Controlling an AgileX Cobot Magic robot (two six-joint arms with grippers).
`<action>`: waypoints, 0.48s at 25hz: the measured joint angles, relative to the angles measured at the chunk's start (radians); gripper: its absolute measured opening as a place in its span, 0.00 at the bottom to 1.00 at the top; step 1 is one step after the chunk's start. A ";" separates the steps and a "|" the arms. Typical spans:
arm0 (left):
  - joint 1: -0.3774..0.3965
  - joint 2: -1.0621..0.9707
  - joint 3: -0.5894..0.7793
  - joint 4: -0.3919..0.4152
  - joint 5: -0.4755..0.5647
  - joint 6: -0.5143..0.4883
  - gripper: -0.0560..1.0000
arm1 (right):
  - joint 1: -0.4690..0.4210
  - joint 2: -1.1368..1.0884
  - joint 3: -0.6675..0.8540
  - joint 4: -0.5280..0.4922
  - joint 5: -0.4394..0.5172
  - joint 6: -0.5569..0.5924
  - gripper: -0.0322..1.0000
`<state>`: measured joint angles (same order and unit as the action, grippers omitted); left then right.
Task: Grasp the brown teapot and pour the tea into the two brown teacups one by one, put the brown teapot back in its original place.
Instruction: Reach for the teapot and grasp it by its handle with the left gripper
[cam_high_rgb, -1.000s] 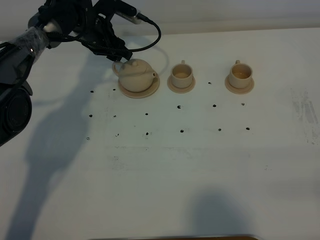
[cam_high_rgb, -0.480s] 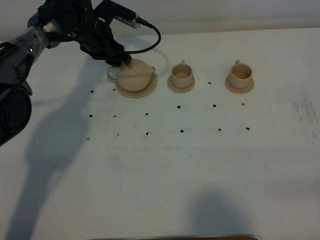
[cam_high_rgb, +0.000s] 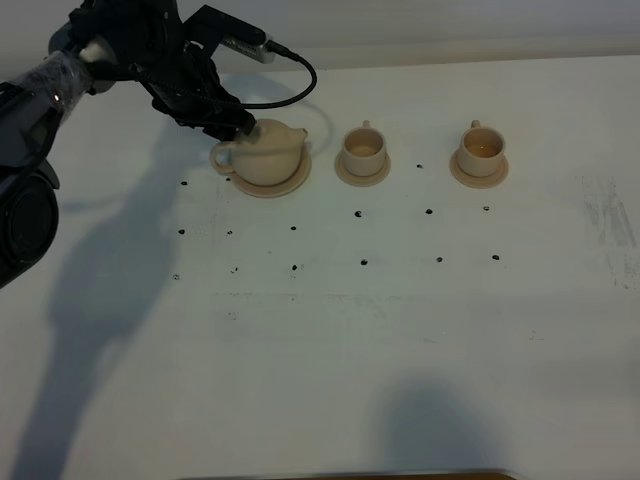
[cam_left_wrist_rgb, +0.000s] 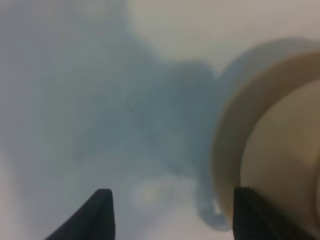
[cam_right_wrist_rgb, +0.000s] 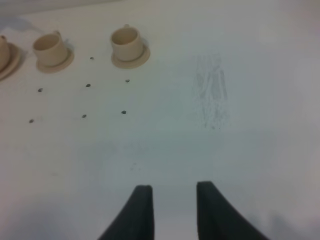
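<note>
The brown teapot (cam_high_rgb: 265, 153) sits on its wide saucer, the original place (cam_high_rgb: 272, 184), at the back left of the table, its loop handle pointing left. My left gripper (cam_high_rgb: 238, 126) hovers at the pot's back-left shoulder. In the blurred left wrist view that gripper (cam_left_wrist_rgb: 175, 215) is open, with only table between its fingers and the teapot (cam_left_wrist_rgb: 285, 150) off beside one fingertip. The two brown teacups (cam_high_rgb: 363, 150) (cam_high_rgb: 482, 147) stand on their saucers to the right of the pot. My right gripper (cam_right_wrist_rgb: 173, 200) has its fingers drawn in close and holds nothing, over bare table.
A black cable (cam_high_rgb: 300, 85) loops from the left arm just behind the teapot. Small black dots (cam_high_rgb: 359, 214) mark the white table in rows in front of the crockery. A scuffed patch (cam_high_rgb: 610, 215) lies at the far right.
The teapot has turned on its saucer, but its loop handle still points left. The left gripper has shifted slightly left and lower beside it.
</note>
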<state>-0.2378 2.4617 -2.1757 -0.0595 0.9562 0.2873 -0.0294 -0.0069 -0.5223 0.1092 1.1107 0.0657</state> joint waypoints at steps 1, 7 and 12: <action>0.000 -0.001 0.000 0.001 0.011 0.000 0.53 | 0.000 0.000 0.000 0.000 0.000 0.000 0.25; 0.000 -0.007 0.000 0.000 0.036 0.000 0.53 | 0.000 0.000 0.000 0.000 0.000 0.000 0.25; 0.000 -0.007 0.000 0.000 0.067 0.000 0.53 | 0.000 0.000 0.000 0.000 0.000 0.000 0.25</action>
<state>-0.2378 2.4545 -2.1757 -0.0595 1.0234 0.2873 -0.0294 -0.0069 -0.5223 0.1092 1.1107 0.0657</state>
